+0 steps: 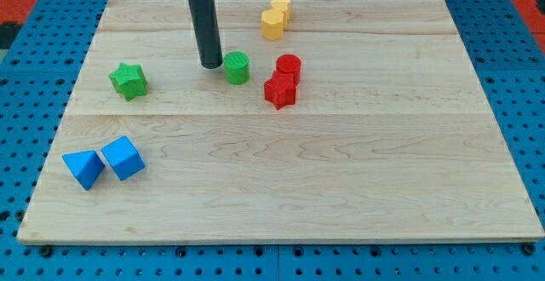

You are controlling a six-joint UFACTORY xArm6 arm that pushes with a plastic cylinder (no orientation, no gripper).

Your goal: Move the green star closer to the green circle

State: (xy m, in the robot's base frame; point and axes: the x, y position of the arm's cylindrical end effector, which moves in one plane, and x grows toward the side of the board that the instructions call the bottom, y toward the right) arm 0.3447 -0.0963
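Camera view, read from the bottom edge upward: two blue blocks sit side by side, well below and to the left of the tip, on the wooden counter. They play no part in this step.

Further up, the green star lies well to the left of the tip and slightly below it. The tip stands on the counter just left of the green circle, close to it though contact cannot be confirmed. The arm has no hand to clench or release, only the dark rod, and it holds nothing.

The tip is between the two green blocks, which is the wrong side for pushing. It should back away from the circle without nudging it, then pass round the star above or below with clear room, and settle on the star's far left side. From there a slow push to the right, aimed through the star's middle, should carry it toward the circle. The star's points may make it spin or slip off, so small corrections are likely.

To the right of the tip, beyond the circle, are two red blocks. The push should stop before the circle is shoved into them. Farthest up, two yellow blocks sit above and to the right of the tip.
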